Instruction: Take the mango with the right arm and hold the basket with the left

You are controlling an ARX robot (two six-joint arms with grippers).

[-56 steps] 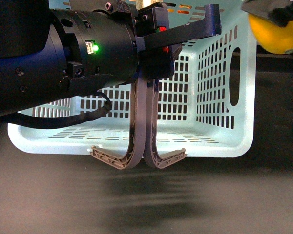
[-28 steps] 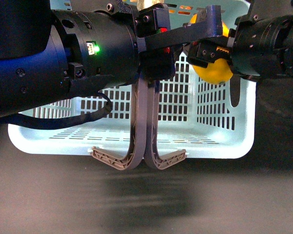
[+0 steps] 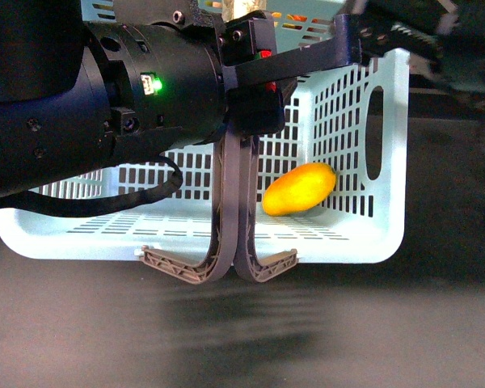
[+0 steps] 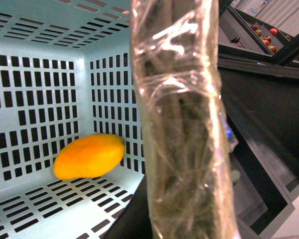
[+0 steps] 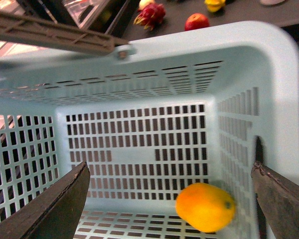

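Note:
The yellow-orange mango (image 3: pixel 299 188) lies on its side on the floor of the light-blue basket (image 3: pixel 352 113), near the right wall. My left gripper (image 3: pixel 218 263) is above the basket, shut on its raised grey ribbed handles. The left wrist view shows the mango (image 4: pixel 88 156) against the slotted basket wall (image 4: pixel 35 99), beside a film-wrapped finger (image 4: pixel 184 124). My right gripper (image 5: pixel 167 204) is open above the basket (image 5: pixel 189 47). The mango (image 5: pixel 205 206) lies below and between its fingers, untouched. The blurred right arm (image 3: pixel 420 40) is at the top right.
A grey-brown handle (image 5: pixel 55 34) crosses the basket's far rim. Beyond it, a red dragon fruit (image 5: pixel 150 12), a red apple (image 5: pixel 196 21) and a yellow fruit (image 5: pixel 214 4) lie on the dark table. Dark tabletop (image 3: pixel 242 339) lies in front of the basket.
Half a second ago my right gripper held the mango over the basket. It has let go, the mango now rests on the basket floor, and the right arm has moved aside. The basket shifted slightly left.

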